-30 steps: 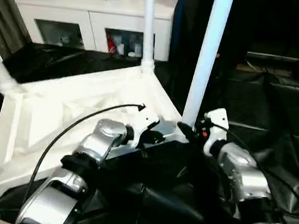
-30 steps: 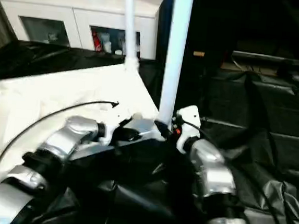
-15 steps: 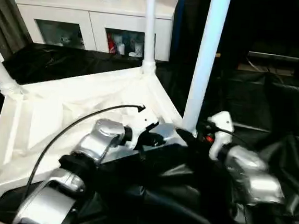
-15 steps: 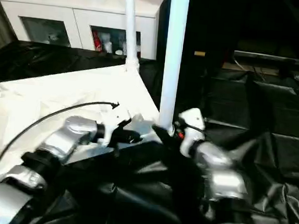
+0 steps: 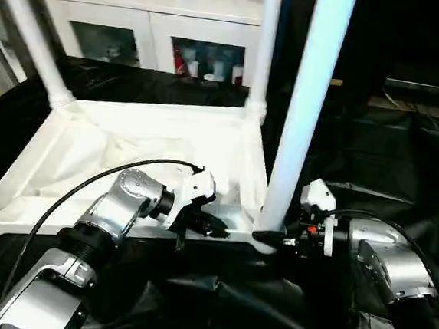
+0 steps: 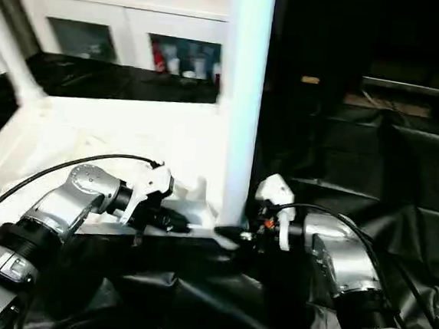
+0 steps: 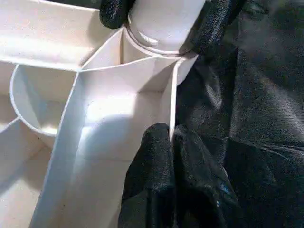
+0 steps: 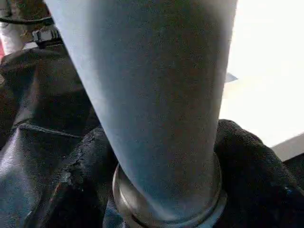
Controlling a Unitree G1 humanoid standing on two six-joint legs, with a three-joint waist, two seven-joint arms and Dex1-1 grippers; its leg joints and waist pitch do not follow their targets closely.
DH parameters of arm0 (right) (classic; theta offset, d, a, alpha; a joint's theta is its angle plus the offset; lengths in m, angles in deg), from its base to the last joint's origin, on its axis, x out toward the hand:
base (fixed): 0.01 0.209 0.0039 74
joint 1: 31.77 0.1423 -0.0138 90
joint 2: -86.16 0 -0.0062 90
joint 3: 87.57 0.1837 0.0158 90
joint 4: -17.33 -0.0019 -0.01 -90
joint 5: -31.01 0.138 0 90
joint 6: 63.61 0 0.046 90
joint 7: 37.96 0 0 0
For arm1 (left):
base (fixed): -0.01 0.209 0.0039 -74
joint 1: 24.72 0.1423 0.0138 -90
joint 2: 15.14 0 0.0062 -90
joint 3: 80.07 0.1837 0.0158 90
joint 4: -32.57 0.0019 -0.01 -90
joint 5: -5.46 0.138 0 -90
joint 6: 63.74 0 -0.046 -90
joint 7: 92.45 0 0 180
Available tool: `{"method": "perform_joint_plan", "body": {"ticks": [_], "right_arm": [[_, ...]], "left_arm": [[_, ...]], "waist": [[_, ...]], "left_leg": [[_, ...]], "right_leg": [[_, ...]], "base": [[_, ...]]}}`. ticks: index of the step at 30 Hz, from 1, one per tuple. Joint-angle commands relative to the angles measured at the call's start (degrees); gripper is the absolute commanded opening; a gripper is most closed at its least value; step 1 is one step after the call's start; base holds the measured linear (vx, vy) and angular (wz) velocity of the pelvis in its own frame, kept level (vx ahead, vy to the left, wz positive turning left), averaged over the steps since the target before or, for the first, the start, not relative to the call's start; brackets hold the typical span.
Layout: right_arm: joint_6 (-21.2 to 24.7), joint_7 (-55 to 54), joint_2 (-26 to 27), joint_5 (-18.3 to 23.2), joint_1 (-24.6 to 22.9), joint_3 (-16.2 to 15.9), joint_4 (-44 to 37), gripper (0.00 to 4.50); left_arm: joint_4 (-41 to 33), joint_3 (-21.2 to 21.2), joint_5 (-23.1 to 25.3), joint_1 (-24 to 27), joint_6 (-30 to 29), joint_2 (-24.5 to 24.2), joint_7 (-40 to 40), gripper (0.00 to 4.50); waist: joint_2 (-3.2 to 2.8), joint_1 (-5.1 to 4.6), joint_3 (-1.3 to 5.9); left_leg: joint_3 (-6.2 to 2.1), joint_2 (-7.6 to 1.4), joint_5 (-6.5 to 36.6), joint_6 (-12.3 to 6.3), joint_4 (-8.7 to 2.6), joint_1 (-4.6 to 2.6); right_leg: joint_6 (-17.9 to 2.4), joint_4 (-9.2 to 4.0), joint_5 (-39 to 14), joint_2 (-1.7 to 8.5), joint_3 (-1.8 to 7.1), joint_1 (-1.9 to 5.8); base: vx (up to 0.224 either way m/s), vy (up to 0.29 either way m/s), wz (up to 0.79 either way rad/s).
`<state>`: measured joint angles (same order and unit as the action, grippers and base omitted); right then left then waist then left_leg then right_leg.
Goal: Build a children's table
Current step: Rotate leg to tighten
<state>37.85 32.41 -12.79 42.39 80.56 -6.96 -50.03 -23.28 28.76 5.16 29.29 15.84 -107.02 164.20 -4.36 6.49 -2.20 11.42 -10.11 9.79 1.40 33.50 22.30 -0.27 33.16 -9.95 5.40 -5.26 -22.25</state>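
My right gripper (image 5: 268, 236) clasps the upright leg's (image 5: 304, 118) base; my left gripper (image 7: 172, 140), seemingly closed, pinches the tabletop's rim (image 7: 174, 102) beside it.

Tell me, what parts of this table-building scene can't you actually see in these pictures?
- Tops of the white legs: cut off by the upper edge in both eye views.
- Table near-left corner: cut by the left edge, left eye view.
- Items inside the cabinet: too small and blurred behind the glass.
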Motion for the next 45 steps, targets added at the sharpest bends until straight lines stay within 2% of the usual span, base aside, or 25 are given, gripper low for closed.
{"method": "perform_joint_plan", "body": {"ticks": [1,7,9,10,11,12,13,14,15,18,20,23,24,26,27,28,29,32,33,34,35,37,39,42,45], "right_arm": [[1.4,2.1,0.6,0.0,0.0,-2.4,-0.3,2.86],[3.2,1.2,1.5,1.0,-1.1,-2.2,-0.9,2.56],[3.1,-1.6,2.5,0.7,-1.4,-1.4,-0.2,2.52],[2.9,-3.5,3.2,0.2,-1.4,-1.0,0.4,2.52],[2.9,-3.5,3.2,0.2,-1.4,-1.0,0.4,2.52],[1.6,-10.8,5.5,-1.6,-1.0,0.5,2.9,2.52],[0.4,-23.9,9.5,-4.6,-0.2,2.9,7.0,2.52],[0.4,-23.9,9.5,-4.6,-0.2,2.9,7.0,2.51],[0.7,-29.6,11.6,-5.2,0.2,4.2,8.6,2.51],[2.4,-40.9,17.5,-5.2,1.1,6.9,10.6,2.51],[0.7,-41.3,20.1,-5.7,1.5,5.4,10.7,2.51],[-2.1,-39.4,21.8,-6.8,2.0,3.0,10.7,2.51],[-2.1,-37.7,22.3,-5.9,2.2,3.0,10.3,2.86],[-1.5,-34.7,22.5,-3.7,2.5,4.0,9.7,2.86],[-1.5,-34.7,22.5,-3.7,2.5,4.0,9.7,3.09],[-1.7,-33.1,21.4,-3.6,2.3,3.6,9.1,3.27],[-1.4,-27.7,18.2,-2.9,1.6,2.5,7.1,3.29],[-1.2,-22.6,14.7,-2.8,0.9,1.3,5.7,3.33],[-1.5,-20.6,13.4,-3.0,0.7,0.8,5.5,3.33],[-2.4,-17.3,11.3,-3.0,0.5,0.3,5.3,3.33],[-3.0,-13.8,9.2,-2.4,0.3,0.1,4.9,3.33],[-2.6,-8.5,6.3,-0.9,0.1,0.3,3.7,3.33],[-1.9,-6.7,5.4,-0.2,0.1,0.4,3.1,3.33],[-1.9,-6.7,5.4,-0.2,0.1,0.4,3.1,3.33],[-1.9,-6.7,5.4,-0.2,0.1,0.4,3.1,3.33]], "left_arm": [[-3.0,-0.4,-1.8,-1.1,0.0,0.3,0.2,0.0],[-0.8,-1.5,-0.4,-2.4,1.5,1.2,-4.2,0.0],[0.7,-2.3,0.2,-3.0,1.2,2.0,-7.4,0.0],[1.4,-2.6,0.4,-3.4,1.0,2.3,-8.9,0.0],[1.4,-2.6,0.4,-3.4,1.0,2.3,-8.9,0.0],[3.0,-4.0,0.7,-4.4,0.4,3.9,-13.8,0.0],[5.9,-6.1,1.2,-6.2,-0.4,6.7,-22.2,0.0],[5.9,-6.1,1.2,-6.2,-0.4,6.7,-22.2,0.0],[7.4,-6.7,1.5,-7.1,-0.3,8.3,-26.1,0.0],[10.6,-7.8,1.4,-9.4,-1.2,12.7,-33.6,0.0],[11.0,-7.7,1.2,-10.0,-1.6,15.1,-35.5,0.0],[10.8,-7.2,0.9,-9.9,-1.1,16.7,-34.8,0.0],[10.6,-6.7,0.9,-9.6,-0.8,16.9,-33.6,0.0],[10.3,-6.3,1.2,-9.1,0.3,16.4,-31.3,0.0],[10.3,-6.3,1.2,-9.1,0.3,16.4,-31.3,0.0],[10.2,-5.9,1.2,-8.9,1.1,15.7,-29.7,0.0],[9.2,-4.4,1.6,-8.1,2.6,13.4,-25.2,0.0],[8.1,-3.1,1.6,-7.2,3.7,11.3,-20.7,0.0],[7.4,-2.9,1.3,-6.8,3.5,10.5,-18.7,0.0],[6.1,-2.5,0.7,-6.1,3.2,8.9,-15.5,0.0],[4.6,-1.8,0.3,-5.4,2.9,7.1,-11.9,0.0],[2.7,-0.7,-0.2,-4.6,2.6,4.2,-6.7,0.0],[2.2,-0.3,-0.2,-4.3,2.5,3.3,-5.0,0.0],[2.2,-0.3,-0.2,-4.3,2.5,3.3,-5.0,0.0],[2.2,-0.3,-0.2,-4.3,2.5,3.3,-5.0,0.0]], "waist": [[0.88,-0.11,3.55],[0.85,0.04,3.6],[0.84,0.16,3.53],[0.51,0.23,3.46],[0.64,0.1,3.42],[0.8,-0.12,3.35],[0.84,-0.52,3.07],[1.2,-0.78,2.98],[1.15,-0.91,3.13],[1.05,-1.66,3.07],[0.68,-1.86,3.09],[0.71,-1.65,3.29],[0.17,-1.59,3.35],[0.4,-1.61,3.36],[0.36,-1.6,3.34],[0.09,-1.59,3.37],[0.35,-1.57,3.42],[0.15,-1.41,3.58],[0.82,-1.4,3.69],[0.5,-1.05,3.71],[0.94,-1.05,3.65],[0.38,-0.77,3.83],[0.41,-0.67,3.75],[0.19,-0.24,3.6],[0.29,-0.07,3.52]], "left_leg": [[-1.69,-3.86,14.1,-3.13,-4.09,-1.49],[-1.68,-3.86,12.9,-3.72,-3.9,-1.44],[-1.63,-3.88,13.7,-3.35,-3.94,-1.62],[-1.66,-3.94,14.9,-2.66,-4.01,-1.84],[-1.66,-3.91,15.3,-2.33,-4.1,-1.81],[-1.71,-3.77,15.8,-1.65,-4.18,-1.67],[-1.88,-3.6,17.4,-0.49,-4.39,-1.71],[-2.0,-3.55,17.9,0.31,-4.54,-1.74],[-2.28,-3.43,19.3,1.12,-4.54,-2.09],[-2.37,-3.36,20.0,1.33,-4.7,-2.03],[-2.19,-3.23,19.7,0.71,-4.66,-1.82],[-2.06,-3.12,17.8,-0.9,-4.43,-1.55],[-2.04,-3.12,17.1,-1.44,-4.4,-1.47],[-1.97,-3.13,16.4,-2.2,-4.37,-1.42],[-1.94,-3.12,16.6,-2.38,-4.35,-1.46],[-2.05,-3.19,16.5,-2.4,-4.39,-1.41],[-2.02,-3.09,16.6,-2.78,-4.32,-1.2],[-2.06,-3.46,14.5,-3.75,-4.26,-0.99],[-1.94,-3.44,13.8,-4.05,-4.13,-1.01],[-1.9,-3.54,13.3,-4.41,-3.97,-1.09],[-1.76,-3.51,13.0,-4.83,-3.91,-0.97],[-1.78,-3.76,12.0,-5.65,-3.78,-1.16],[-1.68,-3.8,11.4,-6.22,-3.71,-1.09],[-1.67,-4.04,13.4,-4.5,-3.98,-1.61],[-1.75,-4.02,15.6,-2.51,-4.25,-1.66]], "right_leg": [[-13.7,-3.14,-11.4,4.22,2.91,2.16],[-13.6,-3.15,-11.3,4.24,2.86,2.13],[-13.4,-3.36,-12.4,4.2,2.89,1.96],[-13.3,-3.48,-13.5,4.25,2.95,1.77],[-13.1,-3.57,-14.1,4.2,2.94,1.8],[-12.6,-3.68,-15.4,4.29,2.96,1.81],[-12.1,-4.04,-18.2,4.44,2.85,1.76],[-11.5,-4.21,-20.0,4.48,2.82,1.72],[-10.4,-4.46,-23.1,4.7,2.63,1.83],[-9.6,-4.78,-23.1,4.49,2.7,1.66],[-9.7,-4.79,-21.3,4.38,2.82,1.63],[-9.9,-4.67,-18.3,4.41,2.81,1.98],[-10.1,-4.53,-17.0,4.29,2.79,2.01],[-10.6,-4.41,-15.9,4.24,2.71,2.14],[-10.6,-4.49,-16.4,4.28,2.71,2.14],[-10.5,-4.43,-16.7,4.28,2.67,2.16],[-10.2,-4.43,-16.5,4.15,2.53,2.48],[-10.8,-3.87,-12.8,4.12,2.56,2.5],[-11.6,-3.68,-11.3,4.07,2.48,2.59],[-12.6,-3.45,-10.6,4.34,2.51,2.64],[-12.8,-3.48,-10.4,4.25,2.5,2.67],[-13.5,-3.14,-9.2,4.22,2.55,2.48],[-14.0,-3.01,-8.1,4.15,2.59,2.39],[-14.3,-3.25,-10.6,4.1,2.65,1.92],[-13.8,-3.25,-12.1,4.14,2.79,1.98]], "base": [[0.0,0.0,0.0],[0.0,0.0,0.0],[0.0,0.0,0.0],[0.0,0.0,0.0],[0.0,0.0,0.0],[0.0,0.0,0.0],[0.0,0.0,0.0],[-0.054,0.0,-0.05],[0.0,0.0,0.0],[0.0,0.0,0.0],[0.0,0.0,0.0],[0.0,0.0,0.0],[0.0,0.0,0.0],[0.0,0.0,0.0],[0.0,0.0,0.0],[0.0,0.0,0.0],[0.0,0.0,0.0],[0.0,0.0,0.0],[0.0,0.0,0.0],[0.0,0.0,0.0],[0.0,0.0,0.0],[0.0,0.0,0.0],[0.0,0.0,0.0],[0.0,0.0,0.0],[0.0,0.0,0.0]]}}
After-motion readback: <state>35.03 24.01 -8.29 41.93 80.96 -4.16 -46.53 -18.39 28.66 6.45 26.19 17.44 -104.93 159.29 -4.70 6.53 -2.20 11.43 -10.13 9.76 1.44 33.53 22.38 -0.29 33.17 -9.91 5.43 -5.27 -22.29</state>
